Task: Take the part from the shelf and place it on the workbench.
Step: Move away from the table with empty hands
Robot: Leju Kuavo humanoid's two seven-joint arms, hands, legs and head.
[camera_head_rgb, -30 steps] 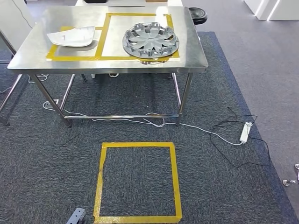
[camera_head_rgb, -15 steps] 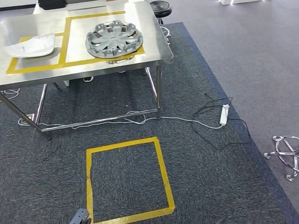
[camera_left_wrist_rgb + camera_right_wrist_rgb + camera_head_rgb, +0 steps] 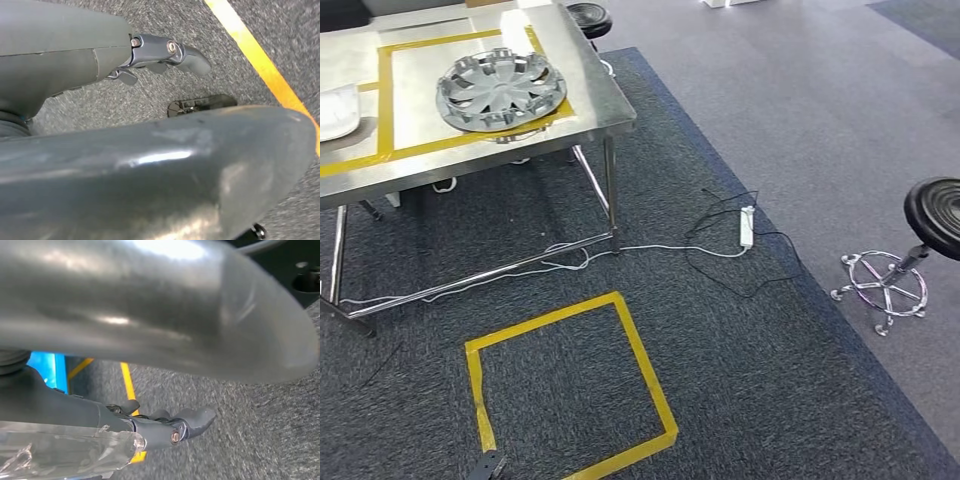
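Note:
The steel workbench (image 3: 601,98) stands at the upper left of the head view. A silver hubcap (image 3: 500,88) lies inside a yellow taped frame on it, and a white part (image 3: 335,110) lies at its left end. My left hand (image 3: 487,468) hangs low at the bottom edge, beside a yellow taped square (image 3: 646,372) on the carpet. In the left wrist view the left hand (image 3: 113,55) has its fingers (image 3: 170,52) stretched out over the carpet and holds nothing. My right hand (image 3: 151,427) hangs above the carpet with its fingers out, gripping nothing.
A white power strip (image 3: 746,227) and loose black and white cables lie on the carpet right of the bench legs. A black stool (image 3: 935,215) on a chrome wheeled base (image 3: 882,285) stands at the right. Another black stool (image 3: 590,18) stands behind the bench.
The camera has swung to the right, so the bench and the taped floor square sit further left in the picture. The black stool at the right has come into view.

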